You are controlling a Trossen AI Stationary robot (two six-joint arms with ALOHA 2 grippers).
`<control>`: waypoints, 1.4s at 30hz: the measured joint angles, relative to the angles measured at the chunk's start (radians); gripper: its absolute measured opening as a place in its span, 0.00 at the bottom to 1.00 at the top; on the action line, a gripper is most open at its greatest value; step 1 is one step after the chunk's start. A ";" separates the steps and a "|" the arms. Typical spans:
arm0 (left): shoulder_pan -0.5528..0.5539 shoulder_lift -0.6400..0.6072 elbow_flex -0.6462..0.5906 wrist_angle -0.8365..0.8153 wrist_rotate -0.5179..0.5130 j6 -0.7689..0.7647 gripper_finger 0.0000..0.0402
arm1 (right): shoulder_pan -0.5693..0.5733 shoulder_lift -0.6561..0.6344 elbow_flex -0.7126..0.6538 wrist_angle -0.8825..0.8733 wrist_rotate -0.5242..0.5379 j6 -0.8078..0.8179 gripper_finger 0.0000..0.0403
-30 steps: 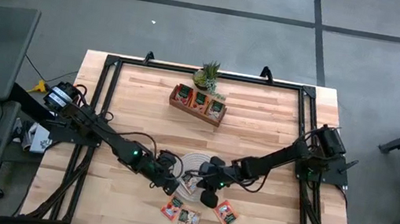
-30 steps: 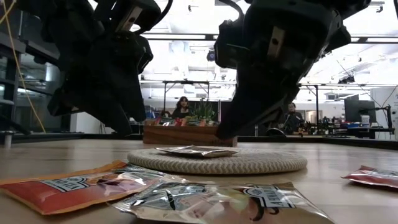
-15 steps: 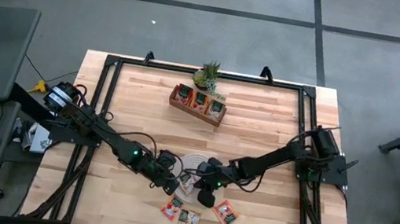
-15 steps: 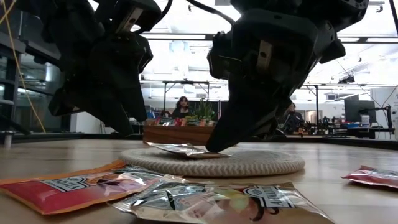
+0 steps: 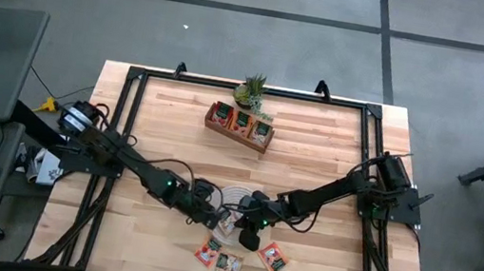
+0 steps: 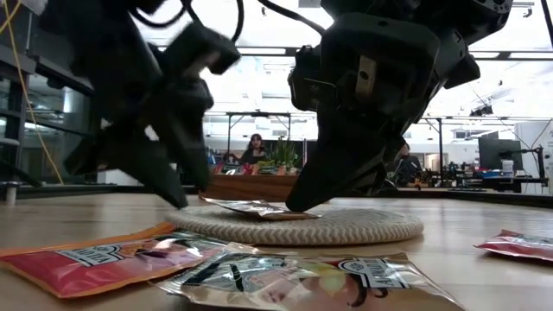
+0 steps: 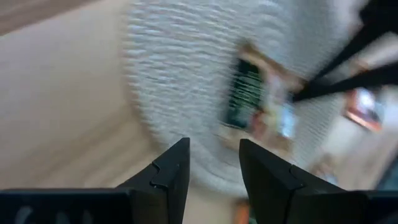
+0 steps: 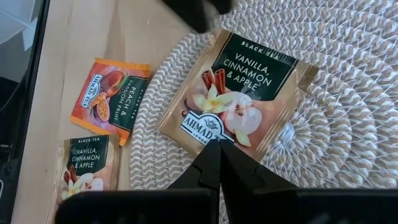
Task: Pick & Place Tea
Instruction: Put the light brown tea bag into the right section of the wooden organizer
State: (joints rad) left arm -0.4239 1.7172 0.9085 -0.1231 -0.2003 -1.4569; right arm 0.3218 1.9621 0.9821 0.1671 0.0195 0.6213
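Pinning a tea sachet (image 8: 239, 96) on the mat (image 8: 348, 112), right claw (image 8: 219, 148) fully closed; left claw (image 7: 213, 163) half-open, empty.

robotics lab, framed workbench (image 5: 161, 95), desks behind

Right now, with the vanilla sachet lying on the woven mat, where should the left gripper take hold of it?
The vanilla sachet lies flat on the woven mat, so only an edge is grippable. The right gripper, shut, presses its near edge. Probably best: bring the left gripper, open, in low from the opposite side and pinch the free edge, which looks slightly lifted in the low view.
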 joint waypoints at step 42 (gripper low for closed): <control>0.039 0.071 0.000 0.155 0.078 -0.094 0.34 | -0.037 0.003 -0.003 0.048 0.015 0.008 0.00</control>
State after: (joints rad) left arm -0.3851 1.7878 0.9081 0.0315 -0.1225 -1.5505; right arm 0.2852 1.9656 0.9794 0.2146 0.0345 0.6298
